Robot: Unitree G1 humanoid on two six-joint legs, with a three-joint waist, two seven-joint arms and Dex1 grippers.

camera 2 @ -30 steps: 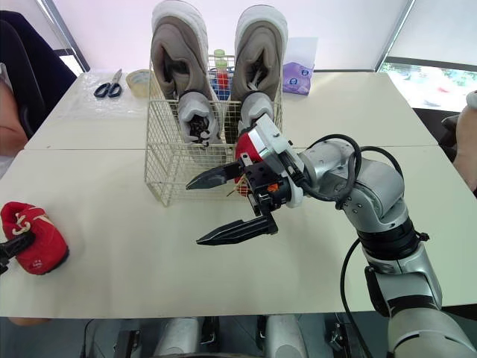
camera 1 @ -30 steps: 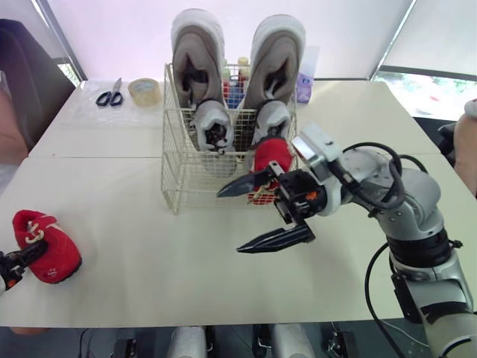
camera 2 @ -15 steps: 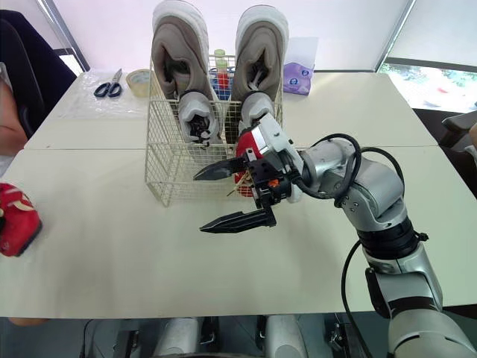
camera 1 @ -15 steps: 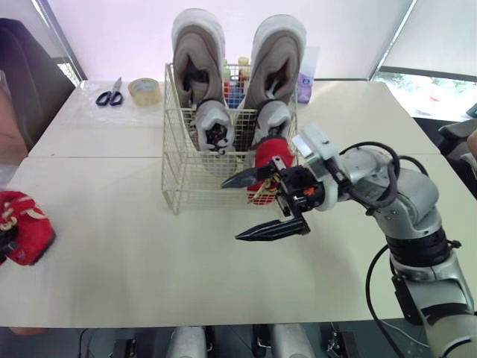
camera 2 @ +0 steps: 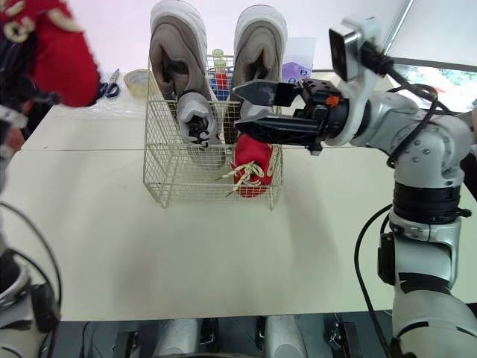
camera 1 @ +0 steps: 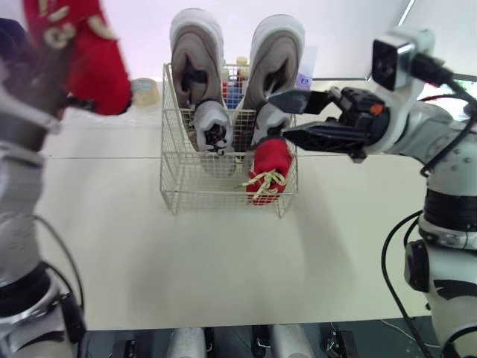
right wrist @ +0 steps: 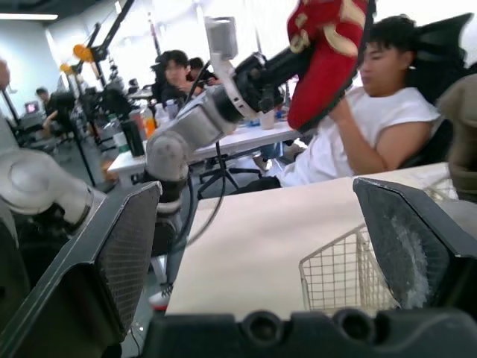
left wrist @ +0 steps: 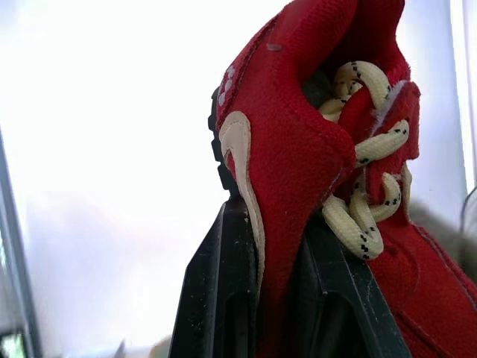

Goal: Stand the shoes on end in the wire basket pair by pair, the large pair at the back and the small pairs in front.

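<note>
My left pincer (left wrist: pixel 272 220) is pinching the red shoe (left wrist: pixel 298 142), apparently by its collar, holding it high to clear the wire basket (camera 1: pixel 186 186) rim. My right pincer (camera 1: pixel 282 113) is hovering spread above the mate (camera 1: pixel 270 168), which is standing front-right in the basket and leaving the front-left place open.

The raised shoe (left wrist: pixel 298 171) is red, and its laces (left wrist: pixel 373 146) are cream with small black dots. The other red shoe (camera 1: pixel 270 168) has cream laces also. The large pair (camera 1: pixel 197 56) is grey-brown with white soles. The wire basket (camera 1: pixel 194 179) is cream-white, the table (camera 1: pixel 223 253) pale cream. The left pincer (left wrist: pixel 272 239) and the right pincer (camera 2: pixel 238 108) have black fingers
</note>
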